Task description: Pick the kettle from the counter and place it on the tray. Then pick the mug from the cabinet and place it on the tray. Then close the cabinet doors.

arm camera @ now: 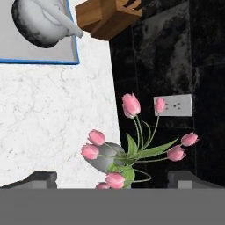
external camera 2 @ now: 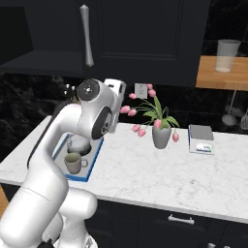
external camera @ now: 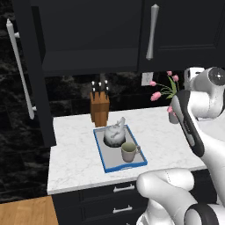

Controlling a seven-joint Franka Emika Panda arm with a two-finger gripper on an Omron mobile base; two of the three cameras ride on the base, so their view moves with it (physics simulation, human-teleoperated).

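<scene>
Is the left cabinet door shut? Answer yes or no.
No; the left cabinet door stands swung open, baring the dark shelf.

Kitchen: marble counter [external camera: 79, 162], wall cabinet [external camera: 92, 35], knife block [external camera: 100, 107], drawers [external camera: 114, 200].

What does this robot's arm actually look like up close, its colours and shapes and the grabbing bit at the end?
The arm is glossy white, built from thick rounded tube-like sections. The joints between them are dark, and a round grey-black cap sits on the elbow. A long black strip runs down one section. No loose cables or lettering show. At the end, the gripper has two small, blocky, dark grey jaws set wide apart.
</scene>
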